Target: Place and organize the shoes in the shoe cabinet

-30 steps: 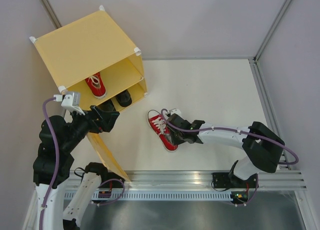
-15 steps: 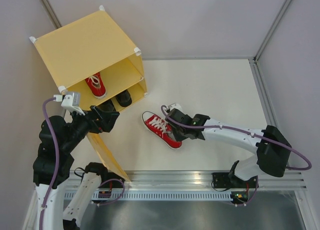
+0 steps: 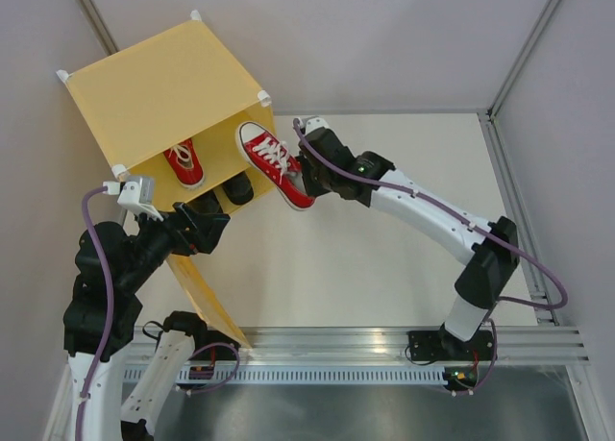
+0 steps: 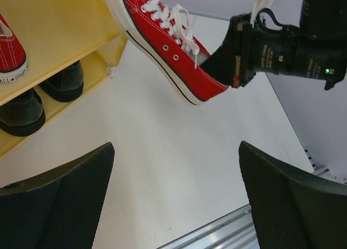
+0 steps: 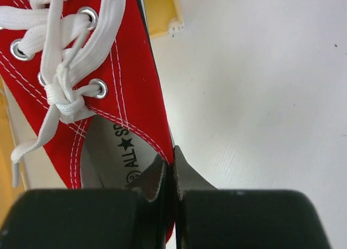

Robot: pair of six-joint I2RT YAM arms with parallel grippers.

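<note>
**Nearly done: shelving under way**

Right gripper [image 5: 172, 167] pinches the red sneaker [image 3: 274, 162] by its heel wall, aloft at a front corner of the shoe cabinet [image 3: 163, 90]; left gripper [image 4: 176, 146] gapes empty. Next, I judge: slide it onto the upper shelf [image 3: 226, 151] beside its mate [image 3: 184, 164].

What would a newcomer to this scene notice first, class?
A red sneaker hangs in the air at the yellow cabinet's open front, pinched at its collar by the right gripper. Inside, its mate sits on the upper shelf above two black loafers.
</note>
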